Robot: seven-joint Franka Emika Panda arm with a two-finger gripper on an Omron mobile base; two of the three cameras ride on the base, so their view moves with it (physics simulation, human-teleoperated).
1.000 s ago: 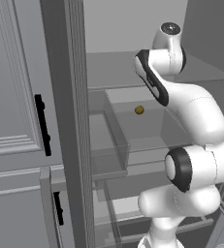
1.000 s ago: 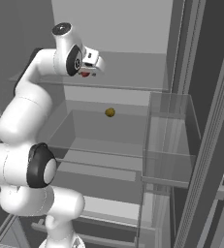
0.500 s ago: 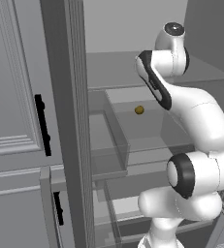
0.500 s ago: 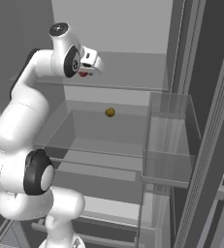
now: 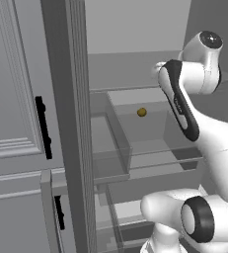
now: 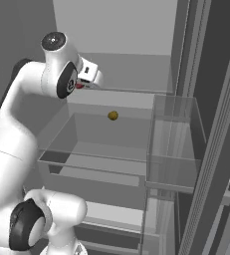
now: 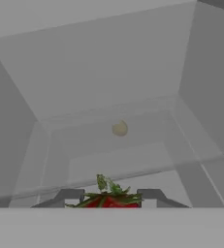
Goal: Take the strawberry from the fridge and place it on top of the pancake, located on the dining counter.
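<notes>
Grasp stage looks done: in the hand view the gripper has its two finger tips closed in on the strawberry, red flesh with green leafy top pinched between them, right at the bottom of that view. Same thing from the right base view, a bit of red tucked just under the white hand, up high inside the fridge above the upper glass shelf. Whether the berry is lifted clear of the shelf or touching it, cannot tell; the contact is hidden by the hand. The small yellow-brown ball sits alone lower down, below the upper glass shelf, well apart from the gripper, not the target, untouched. From the left base view the arm reaches up into the open compartment, with the ball behind it and the transparent bins below; the fridge door edge stands open on the left, next to a light grey panelled cabinet. So judged progress: fridge open, reach done, fruit gripped. Left to do, nearly all the transport: pull the hand back out of the compartment without clipping shelf or bin walls, move over to the dining counter, find the pancake, set the strawberry on top, release. Risk as I see it: tiny fruit, shallow pinch, could slip on retreat.
</notes>
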